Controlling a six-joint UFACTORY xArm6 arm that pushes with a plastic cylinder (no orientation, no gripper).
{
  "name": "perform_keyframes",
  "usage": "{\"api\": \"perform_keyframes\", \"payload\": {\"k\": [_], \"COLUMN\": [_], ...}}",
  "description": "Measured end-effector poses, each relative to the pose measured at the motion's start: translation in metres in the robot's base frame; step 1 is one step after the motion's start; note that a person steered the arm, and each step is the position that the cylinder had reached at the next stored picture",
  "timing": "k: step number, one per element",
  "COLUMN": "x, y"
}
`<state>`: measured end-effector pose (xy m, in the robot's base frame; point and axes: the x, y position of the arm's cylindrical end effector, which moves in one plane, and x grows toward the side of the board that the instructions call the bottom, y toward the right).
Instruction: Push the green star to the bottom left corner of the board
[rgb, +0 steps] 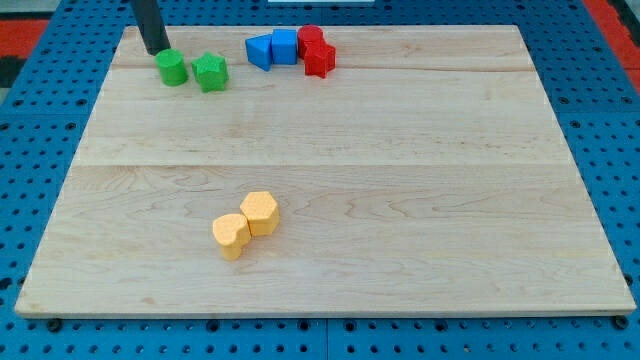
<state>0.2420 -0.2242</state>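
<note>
Our tip (157, 49) sits by the top-left corner, just beside the green cylinder (172, 68). Green star (211, 72) next along. No fingers; a bare rod.

Star (211, 72) at board's (400, 200) top left, cylinder (172, 67) beside it

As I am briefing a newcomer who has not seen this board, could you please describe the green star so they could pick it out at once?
Start at the wooden board and go to its top left corner, where my tip stands. Two green blocks sit just below and right of it: the green cylinder nearest the tip, then the green star. The star is the right-hand one, with a notched, pointed outline rather than a round one.
</note>
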Motion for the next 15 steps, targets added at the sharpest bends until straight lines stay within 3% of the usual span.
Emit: {"api": "perform_keyframes", "payload": {"k": [2,3,4,9,12,13,14,15], "x": [-0.02,0.017,0.027,0.044,0.188,0.209,0.246,0.255], "y": [0.074,0.075,0.075,0.087,0.021,0.053,0.054,0.036]}}
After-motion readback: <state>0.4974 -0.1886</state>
